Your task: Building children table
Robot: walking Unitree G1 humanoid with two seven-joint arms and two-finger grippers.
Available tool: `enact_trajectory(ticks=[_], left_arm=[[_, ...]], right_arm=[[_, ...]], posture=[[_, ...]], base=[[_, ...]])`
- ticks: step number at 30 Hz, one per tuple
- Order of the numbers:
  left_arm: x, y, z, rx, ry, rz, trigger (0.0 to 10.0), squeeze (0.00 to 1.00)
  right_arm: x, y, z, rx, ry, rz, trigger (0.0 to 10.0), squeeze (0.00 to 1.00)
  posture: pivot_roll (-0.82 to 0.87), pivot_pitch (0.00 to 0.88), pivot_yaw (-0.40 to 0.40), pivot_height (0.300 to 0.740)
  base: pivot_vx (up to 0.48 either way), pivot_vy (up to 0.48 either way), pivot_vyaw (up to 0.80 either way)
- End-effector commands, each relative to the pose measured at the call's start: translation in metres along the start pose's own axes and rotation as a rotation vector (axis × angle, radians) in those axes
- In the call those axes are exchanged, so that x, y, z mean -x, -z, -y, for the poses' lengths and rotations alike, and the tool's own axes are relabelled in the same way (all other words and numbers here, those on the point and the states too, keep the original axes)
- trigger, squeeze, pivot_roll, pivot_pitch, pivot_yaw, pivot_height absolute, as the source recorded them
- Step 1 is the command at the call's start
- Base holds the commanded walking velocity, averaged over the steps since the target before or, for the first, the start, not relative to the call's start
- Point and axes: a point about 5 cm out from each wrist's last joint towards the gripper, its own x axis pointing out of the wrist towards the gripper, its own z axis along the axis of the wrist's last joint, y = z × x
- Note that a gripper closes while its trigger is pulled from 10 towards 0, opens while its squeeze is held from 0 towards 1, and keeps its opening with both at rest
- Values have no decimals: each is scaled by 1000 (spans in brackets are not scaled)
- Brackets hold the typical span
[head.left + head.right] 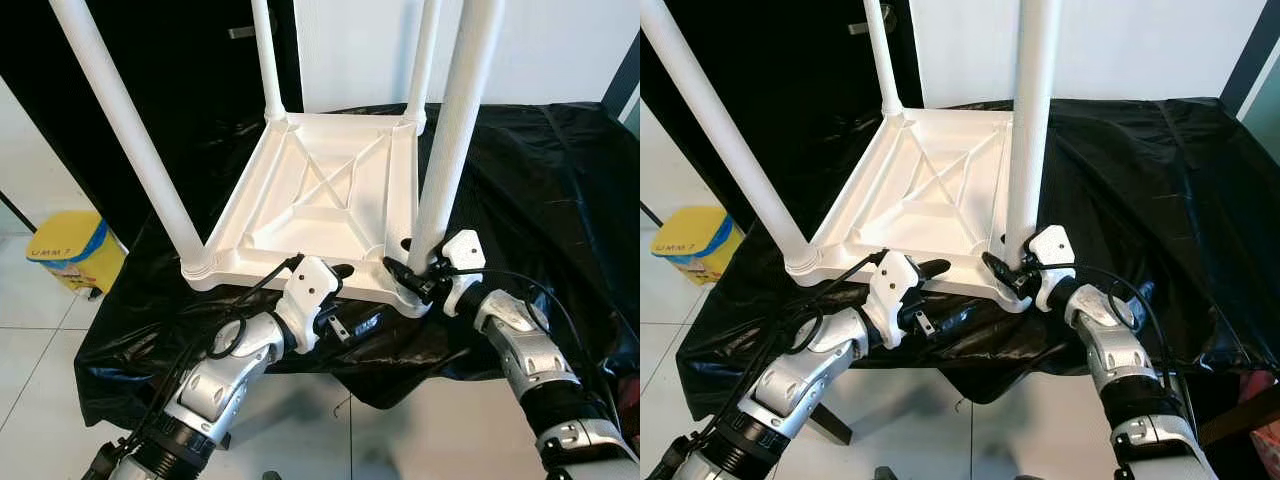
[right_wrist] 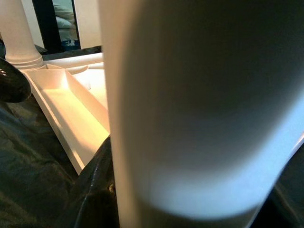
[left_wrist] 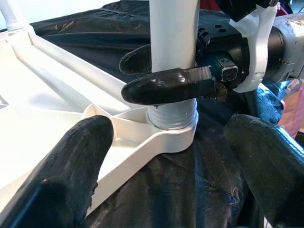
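Observation:
The white children's table (image 1: 310,200) lies upside down on a black cloth, with its legs pointing up. My right gripper (image 1: 410,275) is shut on the near-right leg (image 1: 450,140), just above the socket at the corner of the tabletop. That leg (image 2: 190,109) looms close in the right wrist view. My left gripper (image 1: 340,300) is open at the tabletop's near rim, left of that corner. One of its fingers (image 3: 71,171) overlaps the rim (image 3: 142,147) and the other hangs over the cloth. The near-left leg (image 1: 120,110) leans outward.
The black cloth (image 1: 540,180) covers a work surface that ends just in front of me. A yellow bin (image 1: 70,250) stands on the tiled floor at the left. A dark panel lies behind the far-left leg.

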Motion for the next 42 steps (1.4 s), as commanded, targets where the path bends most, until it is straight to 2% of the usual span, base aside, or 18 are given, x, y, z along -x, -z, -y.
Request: enact_trajectory(ticks=[1,3,4,8,11,14,17,18,20,22,24,25,28,34,38,39,40,42], left_arm=[[1,2,6,-10,103,-9,10000,0],[1,2,7,-9,102,-9,10000,0],[2,3,7,-9,101,-10,10000,0],[2,3,6,-9,101,-11,10000,0],[3,3,6,-9,104,-13,10000,0],[3,3,6,-9,105,-14,10000,0],[2,4,6,-9,109,-15,10000,0],[2,4,6,-9,109,-15,10000,0],[2,4,6,-8,109,-16,10000,0],[2,4,6,-9,109,-16,10000,0],[3,4,6,-8,107,-17,10000,0],[3,4,6,-8,107,-17,10000,0],[4,5,7,-7,102,-18,10000,0],[5,5,9,-1,98,-16,10000,0],[5,5,8,0,98,-16,10000,0],[5,5,8,0,97,-16,10000,0],[5,5,7,-1,94,-15,10000,0],[5,4,6,-1,92,-14,10000,0]], right_arm=[[2,9,-1,1,-14,-44,2627,0],[3,10,0,-2,-8,-47,2627,0],[4,11,1,-7,10,-47,10000,0],[5,13,0,-32,92,-36,10000,0],[2,15,-6,-48,201,-48,10000,0],[1,15,-8,-53,227,-50,10000,0],[-3,14,-20,-103,361,-27,10000,0],[-3,14,-20,-103,361,-27,10000,0],[-4,15,-26,-126,443,-38,10000,0],[-4,16,-27,-129,467,-42,10000,0],[-3,17,-27,-150,590,-52,10000,0],[-3,17,-27,-150,590,-52,10000,0],[-2,17,-31,-178,698,-49,10000,0],[-6,12,-43,-212,702,-40,10000,0],[-7,8,-42,-209,688,-23,10000,0],[-7,7,-41,-206,680,-15,10000,180],[-7,4,-40,-208,659,1,10000,1000],[-6,1,-38,-201,634,24,10000,1000]], posture=[[-143,0,40,740],[-143,0,40,740],[-143,0,40,740],[-144,0,44,740],[-149,0,48,740],[-149,0,48,740],[-150,0,49,740],[-150,0,49,740],[-149,0,48,740],[-147,0,47,740],[-141,0,41,740],[-141,0,41,740],[-135,0,38,740],[-131,0,33,740],[-129,0,30,740],[-129,0,30,740],[-126,0,29,740],[-126,0,30,740]], base=[[0,0,0],[0,0,0],[0,0,0],[0,0,0],[0,0,0],[0,0,0],[0,0,0],[0,0,0],[0,0,0],[0,0,0],[0,0,0],[0,0,0],[0,0,0],[0,0,0],[0,0,0],[0,0,0],[0,0,0],[0,0,0]])
